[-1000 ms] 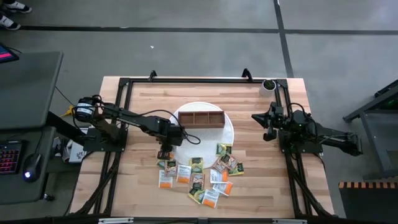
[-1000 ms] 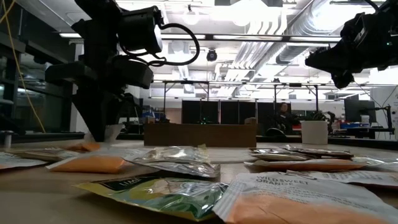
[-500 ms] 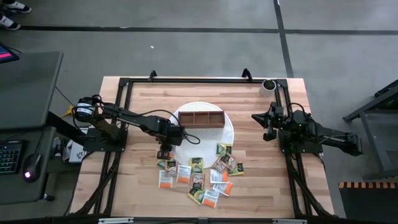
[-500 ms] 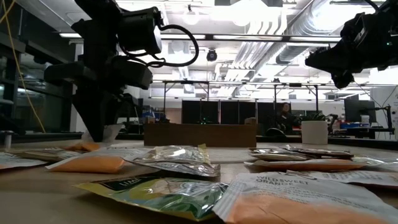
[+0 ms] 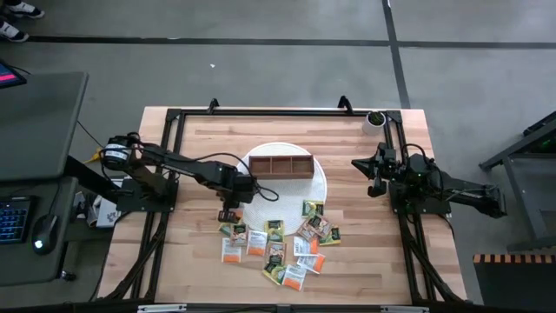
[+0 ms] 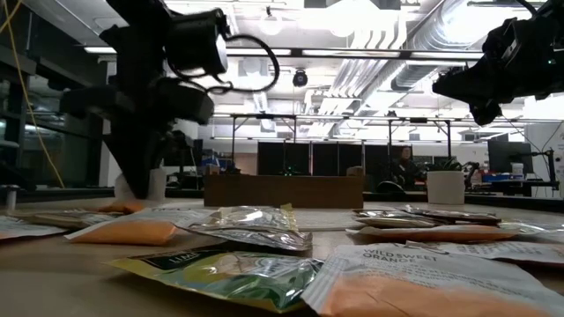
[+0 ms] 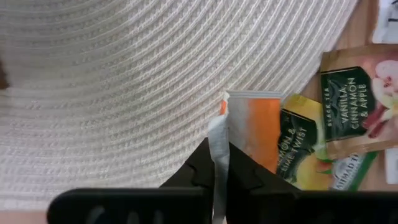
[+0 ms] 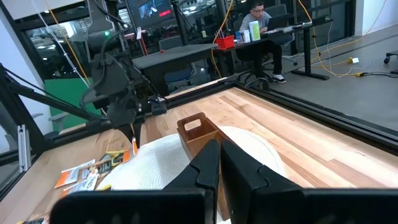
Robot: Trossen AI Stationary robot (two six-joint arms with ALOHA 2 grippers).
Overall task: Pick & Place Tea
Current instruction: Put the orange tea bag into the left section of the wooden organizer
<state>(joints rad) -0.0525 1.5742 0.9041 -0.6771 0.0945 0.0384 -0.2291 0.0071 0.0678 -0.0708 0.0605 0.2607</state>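
Tea packets (image 5: 282, 245) in green, orange, white and brown lie scattered on the near middle of the table, shown close up in the low view (image 6: 264, 273). My left gripper (image 5: 228, 211) points down at the near left edge of the white round mat (image 5: 320, 187), shut on an orange and white packet (image 7: 255, 124). A brown wooden three-compartment box (image 5: 280, 164) stands on the mat. My right gripper (image 5: 373, 181) is shut and hovers over the right side of the table, touching nothing. My left gripper pinches the orange and white packet between its two fingers by one edge (image 7: 218, 163). It comes from above, pointing down. The packet hangs below the fingers, nearly edge-on in the wrist view, over the mat's rim and a yellow-green packet (image 7: 297, 149). Whether its lower end touches them I cannot tell.
A small white cup with dark contents (image 5: 374, 118) stands at the far right corner. A black frame (image 5: 174, 122) runs around the tabletop. Bare wood (image 5: 365, 235) lies right of the packets. A person (image 8: 260, 18) sits at a desk beyond the table.
My left gripper has closed on the packet and risen a little. The right arm and the loose packets have kept still.
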